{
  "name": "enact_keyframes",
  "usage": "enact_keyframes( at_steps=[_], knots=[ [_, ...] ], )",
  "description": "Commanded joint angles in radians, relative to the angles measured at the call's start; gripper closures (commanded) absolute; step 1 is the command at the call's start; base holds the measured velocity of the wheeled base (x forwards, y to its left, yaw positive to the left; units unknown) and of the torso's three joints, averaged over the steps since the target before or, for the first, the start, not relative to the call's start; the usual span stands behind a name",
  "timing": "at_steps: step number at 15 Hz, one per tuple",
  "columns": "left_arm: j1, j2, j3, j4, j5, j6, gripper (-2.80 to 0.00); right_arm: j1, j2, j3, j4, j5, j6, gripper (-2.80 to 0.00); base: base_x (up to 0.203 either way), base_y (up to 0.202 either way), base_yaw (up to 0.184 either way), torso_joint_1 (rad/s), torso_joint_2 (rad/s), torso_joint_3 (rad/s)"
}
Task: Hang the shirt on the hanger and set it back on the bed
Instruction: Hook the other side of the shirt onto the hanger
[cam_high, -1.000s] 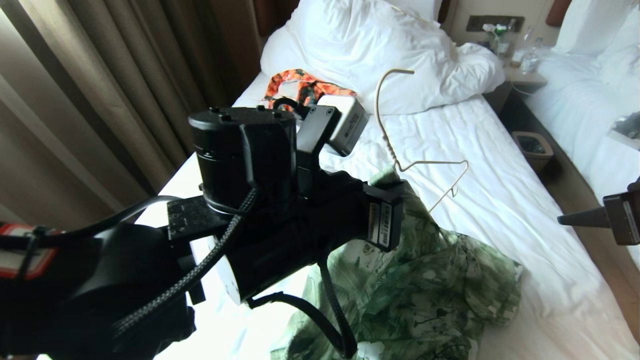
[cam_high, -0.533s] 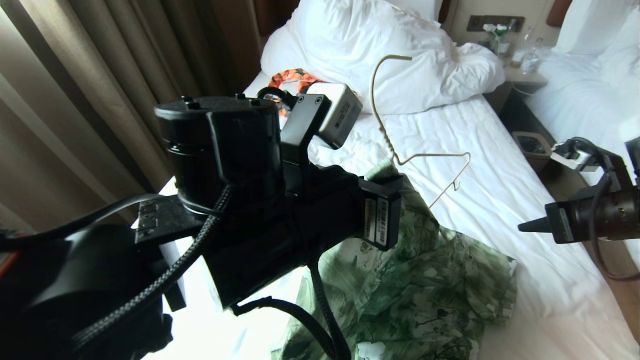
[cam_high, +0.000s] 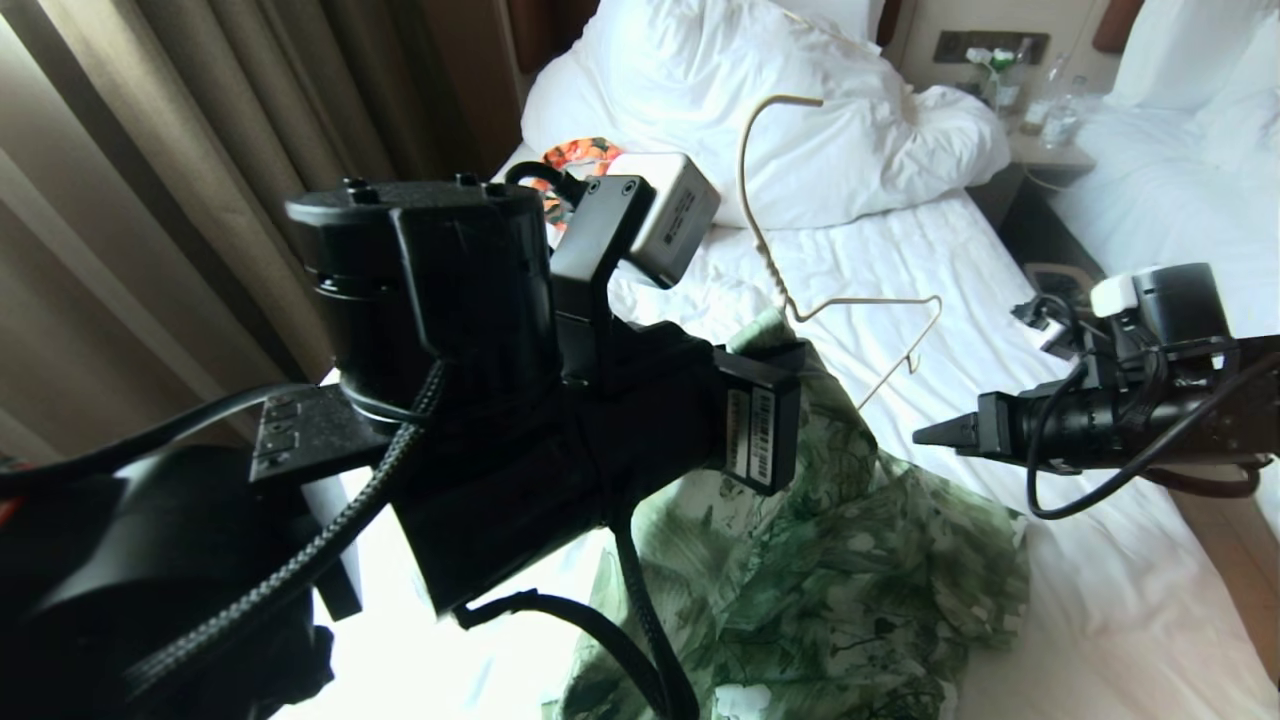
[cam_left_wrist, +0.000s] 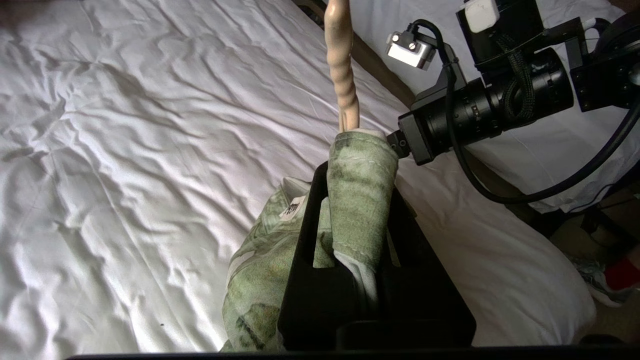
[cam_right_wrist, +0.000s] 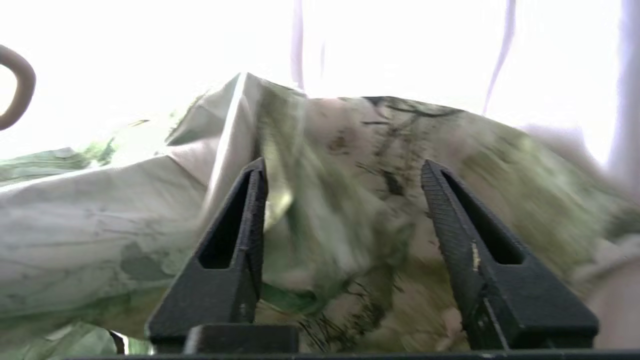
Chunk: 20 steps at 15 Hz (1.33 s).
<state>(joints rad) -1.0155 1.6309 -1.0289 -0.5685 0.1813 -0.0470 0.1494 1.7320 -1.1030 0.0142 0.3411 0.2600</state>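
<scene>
One thin leaf-print green shirt (cam_high: 850, 560), one cream wire hanger (cam_high: 800, 300), both pinched up in the clenched left claw (cam_left_wrist: 357, 150) above the wrinkled white bed (cam_high: 1000, 400). Right claw (cam_right_wrist: 345, 170), since a second ago, swung in beside the shirt, fingers now spread. Orange floral garment (cam_high: 580, 155) beyond; left arm blocking much.

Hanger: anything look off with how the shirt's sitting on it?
Yes. The shirt covers only one side of the hanger; its other shoulder juts out bare. The left gripper pinches the collar at the neck, and the rest droops bunched onto the bed.
</scene>
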Motion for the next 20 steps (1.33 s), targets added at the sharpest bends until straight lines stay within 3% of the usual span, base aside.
enact_keyframes(
  at_steps=[1,7,8,15,20],
  knots=[
    [0.000,0.000,0.001,-0.003,0.001,-0.001,0.00,0.048,0.043,-0.010,-0.014,0.000,0.018,-2.80,0.000,0.000,0.000,0.000,0.00,0.000],
    [0.000,0.001,0.000,-0.002,0.001,0.000,0.00,0.115,0.083,-0.040,-0.025,-0.051,0.042,-2.80,0.000,0.000,0.000,0.000,0.00,0.000],
    [0.000,0.001,0.001,-0.002,0.001,-0.001,0.00,0.122,0.086,-0.040,-0.026,-0.053,0.041,0.00,0.000,0.000,0.000,0.000,0.00,0.000],
    [0.002,0.000,0.000,-0.004,0.001,-0.001,0.00,0.126,0.115,-0.043,-0.068,-0.063,0.042,0.00,0.000,0.000,0.000,0.000,0.00,0.000],
    [0.000,-0.012,0.007,-0.003,0.026,-0.041,0.00,0.034,0.105,-0.098,-0.077,-0.070,0.042,0.00,0.000,0.000,0.000,0.000,0.00,0.000]
  ],
)
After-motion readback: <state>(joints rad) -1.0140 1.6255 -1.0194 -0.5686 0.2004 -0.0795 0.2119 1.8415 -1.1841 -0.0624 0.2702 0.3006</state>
